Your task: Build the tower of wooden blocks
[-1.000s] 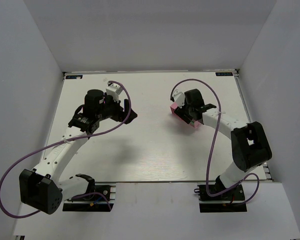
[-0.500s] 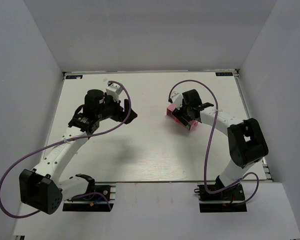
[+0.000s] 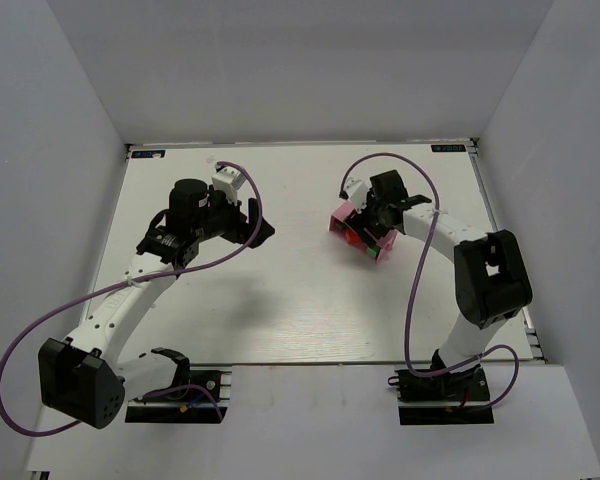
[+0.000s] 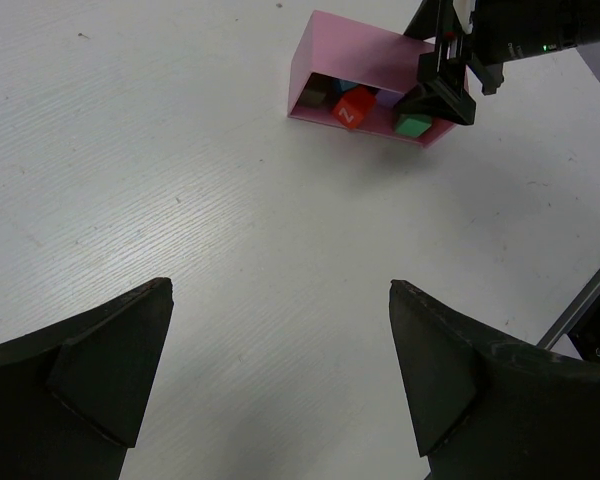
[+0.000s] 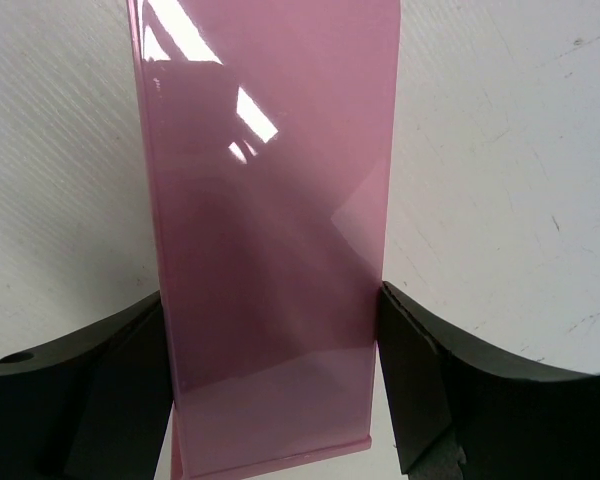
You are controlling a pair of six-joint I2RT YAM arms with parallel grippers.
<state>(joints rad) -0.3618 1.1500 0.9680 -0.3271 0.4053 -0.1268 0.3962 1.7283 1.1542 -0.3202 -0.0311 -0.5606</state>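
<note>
The white table (image 3: 310,300) is boxed in by pale walls (image 3: 70,150) that rise from its left, far and right edges. Most of its near half and middle lies bare between the two arms. The left gripper (image 4: 280,290) hangs over the left half, toward the far edge, with its jaws spread wide and only bare tabletop showing between the dark fingers (image 4: 100,360). It is well apart from everything else. The pink tray (image 4: 365,50) sits right of centre in the far half, with room between it and both the far and right edges. It is tipped onto one long side, so its open face looks toward the left arm. Whether that lower wall rests on the table or hangs just above it cannot be told. The wood blocks (image 4: 352,108) are bunched inside along that lower wall. A red one sits in the middle, a dark one toward the left end, a green one toward the right end, and blue and purple ones lie behind. The right gripper (image 5: 270,300) clamps the tray from above across its upper long wall, one finger (image 5: 80,390) on the open side and the other behind the tray's floor. The blocks are therefore below the wall between those jaws, untouched by them and out of the right wrist view. A purple cable (image 3: 420,270) loops from the right arm over the right side of the table.
</note>
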